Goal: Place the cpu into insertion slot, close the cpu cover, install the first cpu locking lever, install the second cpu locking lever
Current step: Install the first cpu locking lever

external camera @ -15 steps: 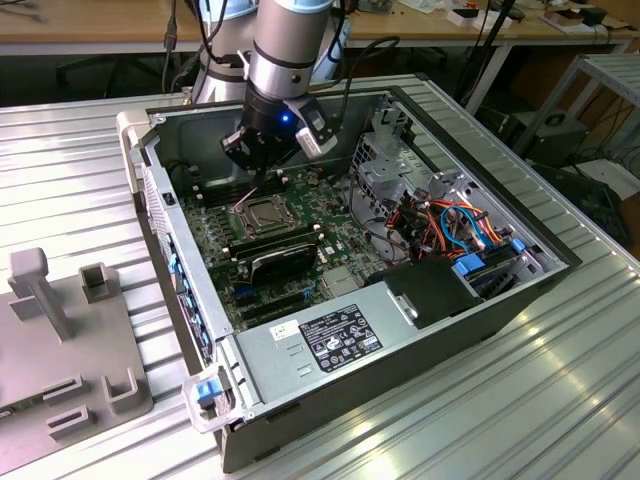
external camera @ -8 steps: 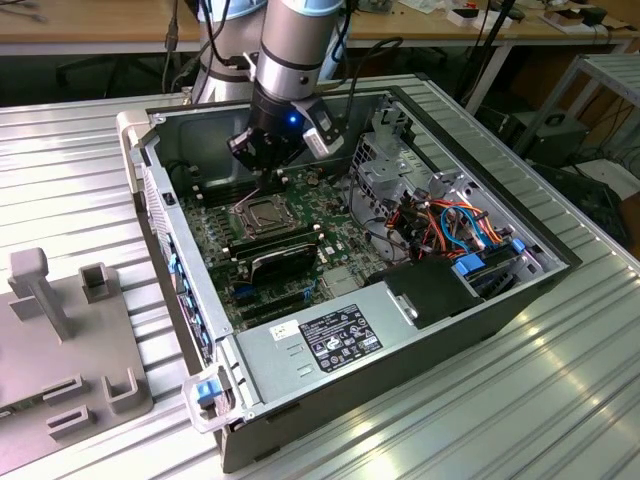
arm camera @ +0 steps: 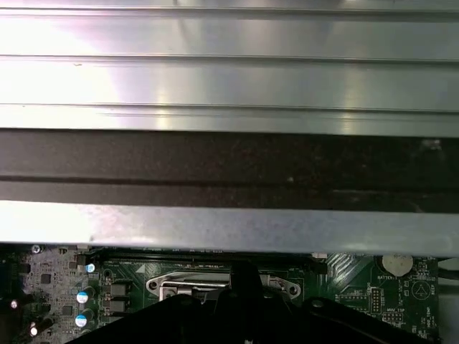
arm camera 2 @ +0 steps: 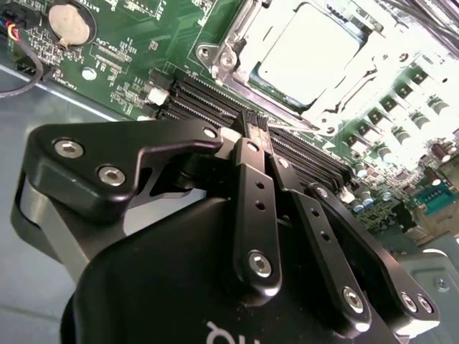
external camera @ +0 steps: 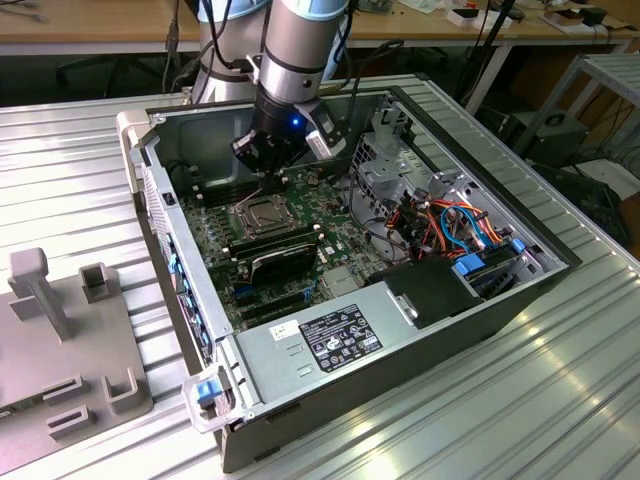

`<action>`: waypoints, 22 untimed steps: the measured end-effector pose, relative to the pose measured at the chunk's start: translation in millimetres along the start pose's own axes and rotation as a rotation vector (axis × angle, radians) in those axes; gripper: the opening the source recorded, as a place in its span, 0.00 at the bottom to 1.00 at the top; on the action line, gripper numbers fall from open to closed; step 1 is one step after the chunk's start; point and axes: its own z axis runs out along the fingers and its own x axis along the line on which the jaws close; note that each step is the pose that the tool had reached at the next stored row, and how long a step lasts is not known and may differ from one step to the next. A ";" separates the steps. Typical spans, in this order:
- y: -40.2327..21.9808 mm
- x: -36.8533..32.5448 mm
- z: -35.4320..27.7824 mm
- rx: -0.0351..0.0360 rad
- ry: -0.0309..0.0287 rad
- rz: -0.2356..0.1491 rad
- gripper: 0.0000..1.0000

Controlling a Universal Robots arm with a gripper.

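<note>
Jaws pressed together on nothing, the gripper [arm camera 2: 257, 135] hangs just beside the cpu [arm camera 2: 308, 50], framed by the cpu cover [arm camera 2: 240, 32].

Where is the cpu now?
In the second wrist view the cpu sits in the insertion slot, beside the long black slots, beyond the gripper.

A ribbed metal table [external camera: 560, 400] bears an open computer case [external camera: 400, 365] and, seemingly, a grey fixture [external camera: 60, 350].
</note>
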 end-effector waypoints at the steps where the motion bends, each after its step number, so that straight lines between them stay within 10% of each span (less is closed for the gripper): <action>1: -0.1 -0.4 1.4 0.0000 0.0000 0.000 0.11; 22: -5.7 -5.6 18.9 -0.0162 0.0011 -0.002 0.11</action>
